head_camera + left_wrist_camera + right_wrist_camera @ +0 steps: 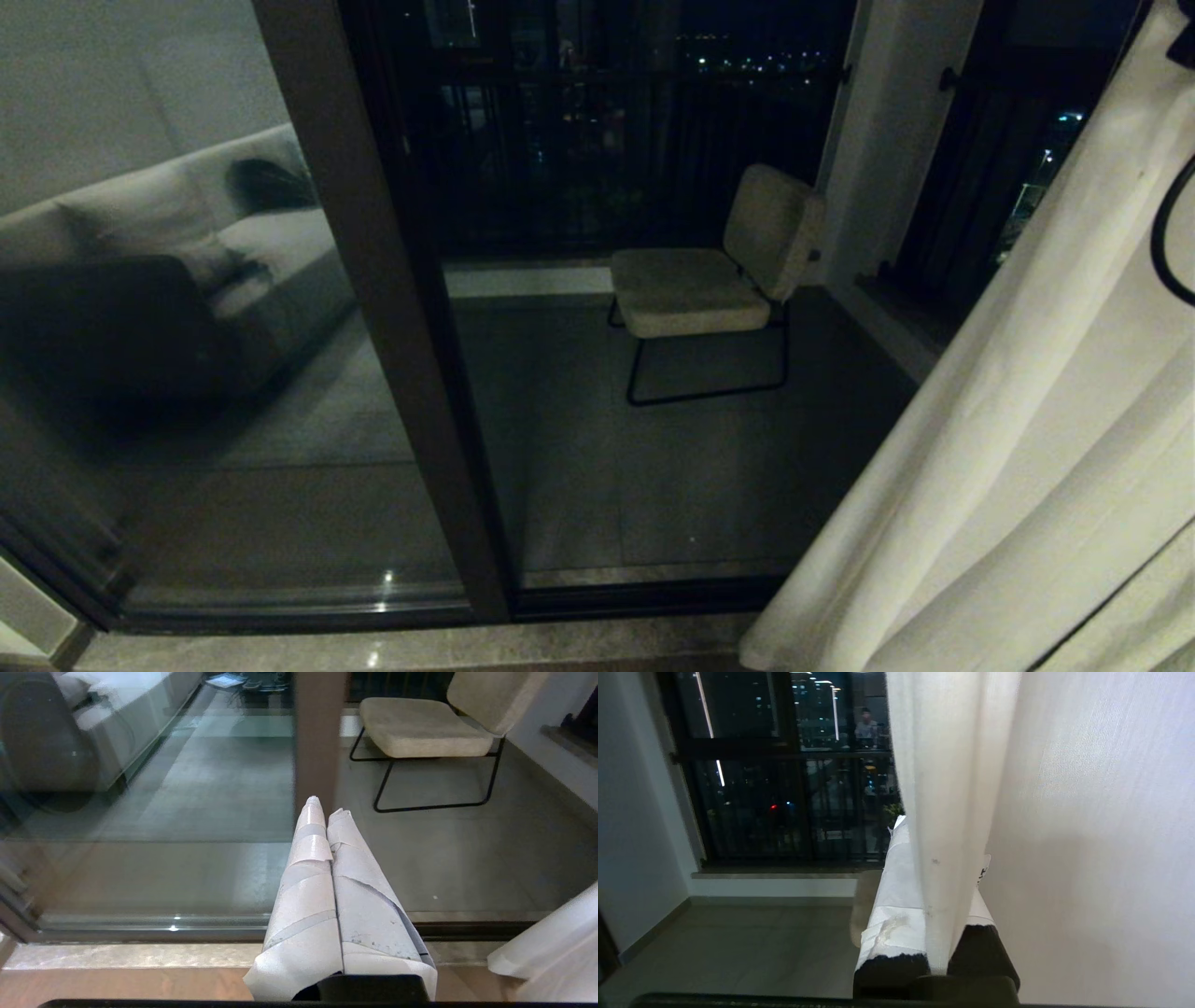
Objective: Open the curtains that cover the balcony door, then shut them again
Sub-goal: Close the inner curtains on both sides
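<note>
- Fingers of the right gripper are clamped on a fold of the curtains, whose pleats run vertically between them.
- Left gripper is pressed shut, empty, aimed at the balcony door.

The curtains are a cream woven cloth, matt, with a fine linen-like grain you can see up close, plus a couple of small dark specks. The balcony door has a dark brown frame with a dull satin look, and big glossy glass panes that mirror the room. The chair outside has nubby, fuzzy beige upholstery on a thin black metal frame. The balcony floor looks like matt grey tile. The stone sill is speckled and slightly shiny. Both grippers' fingers are wrapped in creased white tape over black plastic.
</note>
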Available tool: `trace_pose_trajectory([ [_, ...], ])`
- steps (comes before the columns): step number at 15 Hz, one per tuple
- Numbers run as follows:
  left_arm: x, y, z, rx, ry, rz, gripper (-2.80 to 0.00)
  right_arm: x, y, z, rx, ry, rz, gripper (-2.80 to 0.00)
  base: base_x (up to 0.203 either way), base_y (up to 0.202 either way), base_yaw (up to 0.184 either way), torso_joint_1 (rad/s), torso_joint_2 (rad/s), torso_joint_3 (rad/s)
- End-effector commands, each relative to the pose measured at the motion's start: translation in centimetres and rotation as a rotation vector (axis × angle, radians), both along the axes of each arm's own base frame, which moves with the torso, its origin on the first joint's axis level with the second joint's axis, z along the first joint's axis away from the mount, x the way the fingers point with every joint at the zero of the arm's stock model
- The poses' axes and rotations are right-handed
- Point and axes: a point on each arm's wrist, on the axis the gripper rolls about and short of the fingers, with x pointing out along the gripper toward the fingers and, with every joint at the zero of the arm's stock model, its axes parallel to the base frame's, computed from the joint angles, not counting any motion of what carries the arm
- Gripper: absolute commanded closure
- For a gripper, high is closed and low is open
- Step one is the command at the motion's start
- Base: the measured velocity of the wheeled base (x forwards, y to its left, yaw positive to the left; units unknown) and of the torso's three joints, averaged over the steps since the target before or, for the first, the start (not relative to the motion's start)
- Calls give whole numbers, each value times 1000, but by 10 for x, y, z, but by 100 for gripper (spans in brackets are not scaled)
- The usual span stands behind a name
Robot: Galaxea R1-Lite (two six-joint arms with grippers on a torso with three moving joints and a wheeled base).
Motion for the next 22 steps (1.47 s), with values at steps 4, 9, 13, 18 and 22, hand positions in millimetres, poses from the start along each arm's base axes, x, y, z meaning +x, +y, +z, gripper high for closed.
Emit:
trace_pose_trajectory([
  [4, 0, 0, 0, -1, 0, 0, 0, 0, 0, 0, -1, -4, 2, 0, 0, 192, 2, 1, 5, 1],
  [9, 0, 0, 0, -1, 0, 2, 0, -1, 0, 1, -1, -6, 1, 0, 0, 193, 0, 1, 2, 2],
  [13, 0, 0, 0, -1, 0, 2, 0, -1, 0, 1, -1, -8, 0, 0, 0, 189, 2, 1, 2, 1],
  [18, 0, 0, 0, -1, 0, 2, 0, -4, 1, 2, -3, -14, 4, 0, 0, 191, 1, 2, 1, 3],
  [22, 0, 0, 0, -1, 0, 2, 0, -4, 1, 3, -3, -14, 4, 0, 0, 191, 1, 5, 3, 1],
])
